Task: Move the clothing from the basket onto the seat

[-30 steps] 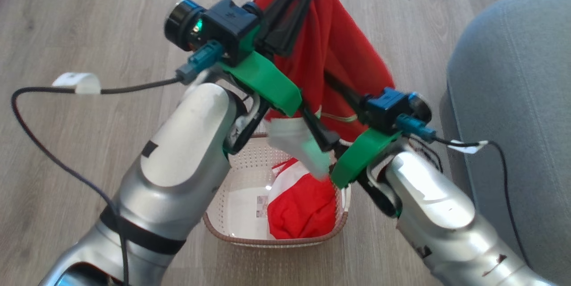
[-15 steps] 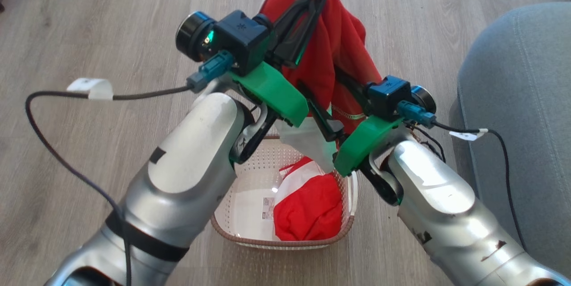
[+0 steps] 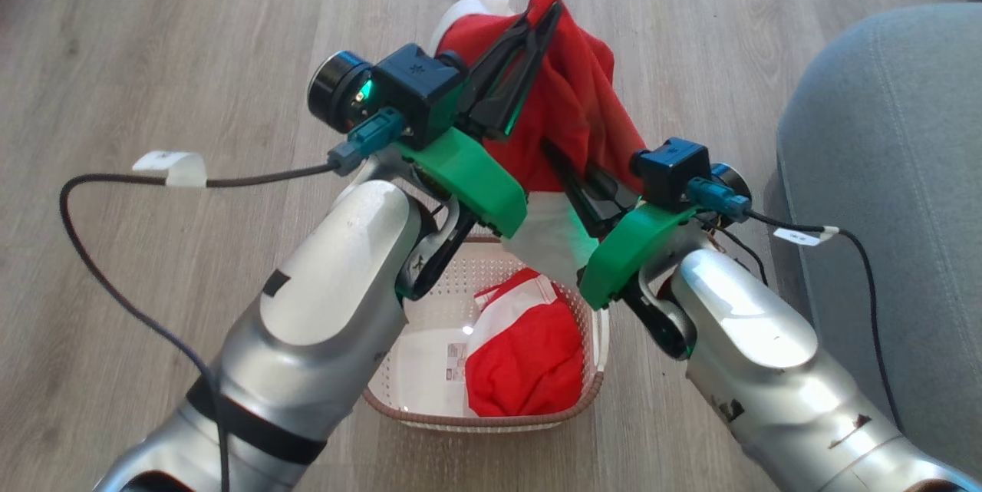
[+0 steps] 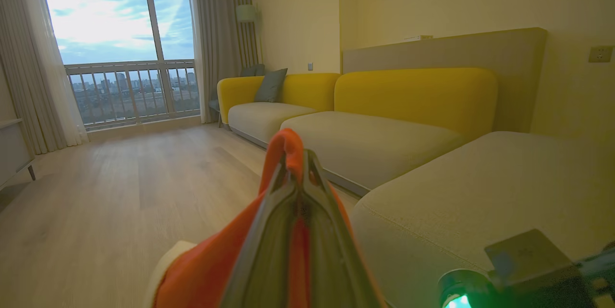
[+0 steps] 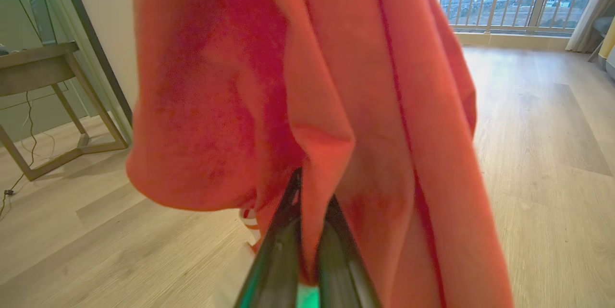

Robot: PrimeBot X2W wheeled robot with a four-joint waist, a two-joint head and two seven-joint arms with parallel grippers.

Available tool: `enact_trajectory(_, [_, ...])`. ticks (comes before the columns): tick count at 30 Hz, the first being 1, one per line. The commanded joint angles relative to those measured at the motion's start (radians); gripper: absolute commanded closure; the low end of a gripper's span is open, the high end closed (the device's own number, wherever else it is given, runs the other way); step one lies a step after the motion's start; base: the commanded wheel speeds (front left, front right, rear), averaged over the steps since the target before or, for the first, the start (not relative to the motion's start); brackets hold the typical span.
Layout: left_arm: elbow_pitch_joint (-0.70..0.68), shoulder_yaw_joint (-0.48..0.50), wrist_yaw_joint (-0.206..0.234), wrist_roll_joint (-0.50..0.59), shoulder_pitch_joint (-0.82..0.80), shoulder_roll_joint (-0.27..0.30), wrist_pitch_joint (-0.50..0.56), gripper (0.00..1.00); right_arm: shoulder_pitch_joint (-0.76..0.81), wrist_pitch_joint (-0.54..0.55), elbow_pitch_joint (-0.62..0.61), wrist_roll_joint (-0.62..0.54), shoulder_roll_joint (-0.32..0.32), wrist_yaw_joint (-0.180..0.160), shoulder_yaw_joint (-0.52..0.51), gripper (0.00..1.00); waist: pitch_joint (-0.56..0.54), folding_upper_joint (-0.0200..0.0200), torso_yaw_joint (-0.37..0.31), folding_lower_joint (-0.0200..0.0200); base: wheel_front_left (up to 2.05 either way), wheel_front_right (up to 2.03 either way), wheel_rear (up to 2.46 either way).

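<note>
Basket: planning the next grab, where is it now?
Head view: the basket sits on the floor at bottom centre, below the held clothing, the seat to its right.

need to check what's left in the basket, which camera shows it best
The head view: the basket sits on the floor, its rim, base label and the red clothing inside all visible. The left wrist view faces the seat, the right wrist view the lifted garment; neither helps here.
</note>
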Motion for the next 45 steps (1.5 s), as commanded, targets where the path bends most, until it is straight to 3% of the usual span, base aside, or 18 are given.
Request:
enact_trajectory(1, [-0.023,0.044,-0.003,0.002,-0.027,0.015,-0.01,1.0,-0.014,-0.007,-0.04,-0.007,0.02,0.0,-0.011,1.0,0.002,0.0,-0.006,0.0,0.0,0.0,0.0])
enact_trajectory(9, [-0.024,0.066,-0.007,0.015,-0.018,0.015,-0.01,1.0,0.011,-0.007,-0.095,-0.039,0.02,0.0,-0.062,1.0,0.014,0.0,-0.025,0.0,0.0,0.0,0.0])
enact_trajectory(11, [-0.023,0.073,-0.012,0.017,-0.008,0.015,-0.01,0.0,0.022,-0.007,-0.117,-0.053,0.02,0.0,-0.077,1.0,0.017,0.0,-0.031,0.0,0.0,0.0,0.0])
enact_trajectory(25, [0.072,0.157,-0.056,0.12,0.061,0.021,-0.01,0.0,0.067,-0.007,-0.255,-0.125,0.02,0.0,-0.164,1.0,0.045,0.0,-0.132,0.0,0.0,0.0,0.0])
enact_trajectory(45, [0.123,0.26,-0.111,0.183,0.205,0.067,-0.01,0.0,0.106,-0.007,-0.387,-0.126,0.02,0.0,-0.211,1.0,0.04,0.0,-0.42,0.0,0.0,0.0,0.0])
